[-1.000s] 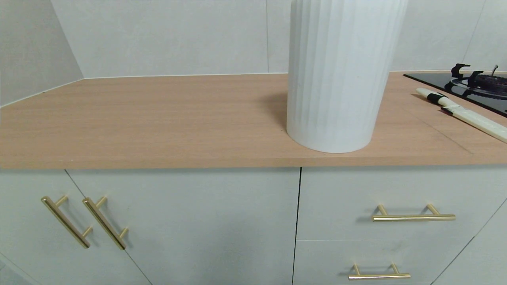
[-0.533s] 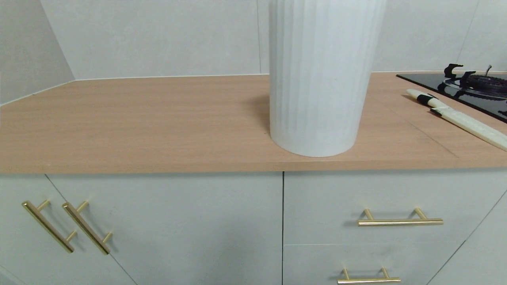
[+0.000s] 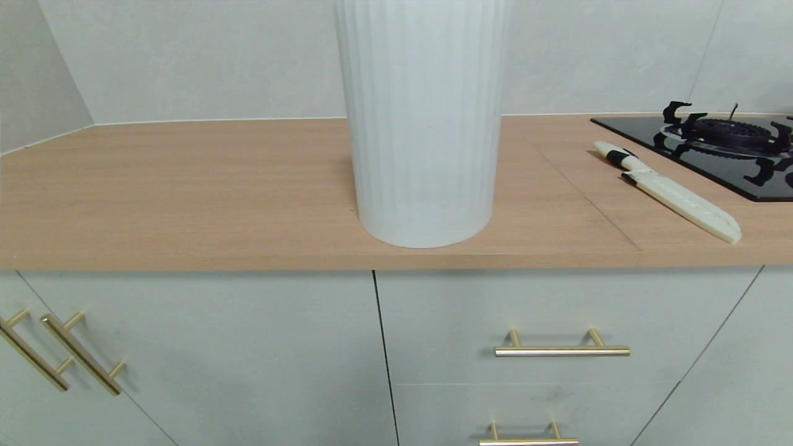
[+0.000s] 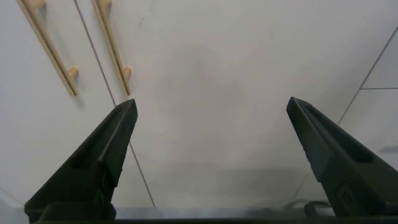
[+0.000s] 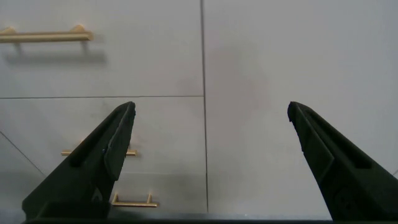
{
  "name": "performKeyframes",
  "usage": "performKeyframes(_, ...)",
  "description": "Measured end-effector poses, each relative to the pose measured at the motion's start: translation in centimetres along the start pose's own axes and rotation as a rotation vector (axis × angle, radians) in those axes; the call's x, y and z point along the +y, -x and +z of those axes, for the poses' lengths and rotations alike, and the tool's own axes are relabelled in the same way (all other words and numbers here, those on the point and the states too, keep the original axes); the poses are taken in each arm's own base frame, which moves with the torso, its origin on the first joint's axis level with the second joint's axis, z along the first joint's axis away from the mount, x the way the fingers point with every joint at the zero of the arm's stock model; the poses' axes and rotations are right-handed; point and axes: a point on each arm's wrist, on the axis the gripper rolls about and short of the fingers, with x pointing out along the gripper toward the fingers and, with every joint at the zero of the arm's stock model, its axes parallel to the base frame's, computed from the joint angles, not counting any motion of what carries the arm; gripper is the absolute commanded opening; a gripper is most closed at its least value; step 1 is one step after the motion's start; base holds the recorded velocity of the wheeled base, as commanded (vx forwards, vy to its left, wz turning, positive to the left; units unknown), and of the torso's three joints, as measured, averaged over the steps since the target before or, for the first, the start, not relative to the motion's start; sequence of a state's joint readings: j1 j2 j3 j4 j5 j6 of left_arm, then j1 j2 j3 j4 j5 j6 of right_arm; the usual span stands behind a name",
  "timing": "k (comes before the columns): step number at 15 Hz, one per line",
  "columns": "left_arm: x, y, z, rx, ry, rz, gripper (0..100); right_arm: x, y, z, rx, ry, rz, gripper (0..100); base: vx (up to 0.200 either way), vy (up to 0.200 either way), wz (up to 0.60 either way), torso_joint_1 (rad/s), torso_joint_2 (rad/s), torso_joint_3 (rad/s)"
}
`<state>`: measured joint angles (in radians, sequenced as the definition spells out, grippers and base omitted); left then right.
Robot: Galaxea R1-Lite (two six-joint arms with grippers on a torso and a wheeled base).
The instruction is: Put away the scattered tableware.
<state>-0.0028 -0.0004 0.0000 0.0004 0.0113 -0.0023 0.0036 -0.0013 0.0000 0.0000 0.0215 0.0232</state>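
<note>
Head view: a wood-grain countertop (image 3: pixel 186 186) is being shown running along pale tiled walls (image 3: pixel 217 56) into a corner, above flat grey-white cabinet fronts (image 3: pixel 248 347). One tall white container (image 3: pixel 424 124), cylindrical and ribbed with vertical grooves, is standing upright near the front edge. One knife (image 3: pixel 672 195) is lying flat on the countertop at the right, just beside the black glass hob (image 3: pixel 712 167) and well apart from the container. It is cream-coloured, with a black band around its handle. One black burner grate (image 3: pixel 725 127) is sitting on the hob. Four slim brass bar handles (image 3: pixel 562 350) are being counted: two slanted at the left, two level on the drawers. The left gripper (image 4: pixel 211 106) is being held wide apart before a cabinet door, with nothing between its dark tapered fingers. The right gripper (image 5: pixel 211 107) is likewise being held spread and empty, facing the drawer fronts.
</note>
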Motion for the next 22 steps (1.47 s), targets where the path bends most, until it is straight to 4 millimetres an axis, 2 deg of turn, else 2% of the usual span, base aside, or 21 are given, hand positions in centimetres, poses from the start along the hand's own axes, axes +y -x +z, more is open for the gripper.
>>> performKeyframes(17,0.00,0.00,0.00,0.000,0.001,0.000,100,0.00,0.00,0.00,0.000,0.003,0.001,100,0.000,0.000,0.00,0.000,0.00,0.000)
performKeyframes(22,-0.01,0.00,-0.02,0.001,0.002,0.000,100,0.00,0.00,0.00,0.000,0.003,0.002,100,0.000,0.000,0.00,0.097,-0.30,-0.267)
